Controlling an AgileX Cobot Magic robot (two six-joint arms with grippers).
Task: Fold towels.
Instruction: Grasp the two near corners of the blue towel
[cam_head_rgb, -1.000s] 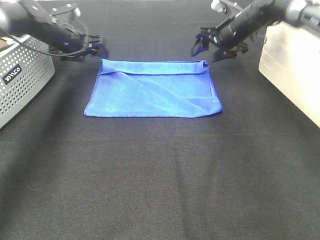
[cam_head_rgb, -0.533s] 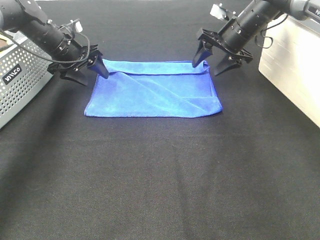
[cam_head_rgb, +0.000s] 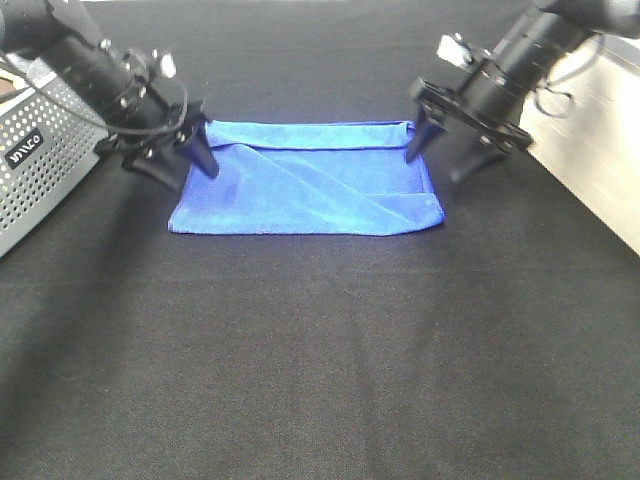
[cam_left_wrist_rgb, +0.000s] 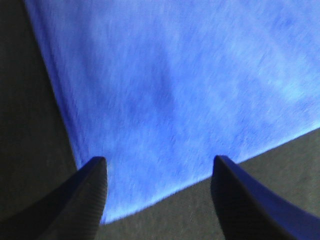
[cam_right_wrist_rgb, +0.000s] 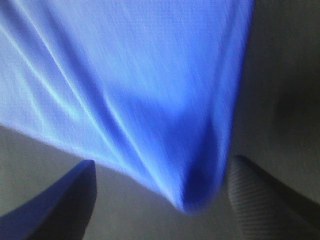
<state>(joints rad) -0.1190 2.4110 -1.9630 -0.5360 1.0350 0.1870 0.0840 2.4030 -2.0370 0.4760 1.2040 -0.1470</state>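
Observation:
A blue towel (cam_head_rgb: 305, 180) lies folded flat on the black cloth, with a diagonal crease across it. My left gripper (cam_head_rgb: 185, 172) is open and low over the towel's far left edge, one finger on each side of it. In the left wrist view the towel (cam_left_wrist_rgb: 175, 80) fills the space between the two dark fingers (cam_left_wrist_rgb: 82, 200). My right gripper (cam_head_rgb: 435, 167) is open at the towel's far right edge. In the right wrist view a towel corner (cam_right_wrist_rgb: 192, 197) lies on the table below, between the open fingers (cam_right_wrist_rgb: 270, 195).
A grey perforated basket (cam_head_rgb: 40, 150) stands at the left edge beside my left arm. A white container (cam_head_rgb: 600, 150) stands at the right edge behind my right arm. Black cloth (cam_head_rgb: 320, 360) covers the table in front of the towel.
Both grippers have come down and toward the near side, from just beyond the towel's far corners to its side edges. Both stay open. The towel has not moved.

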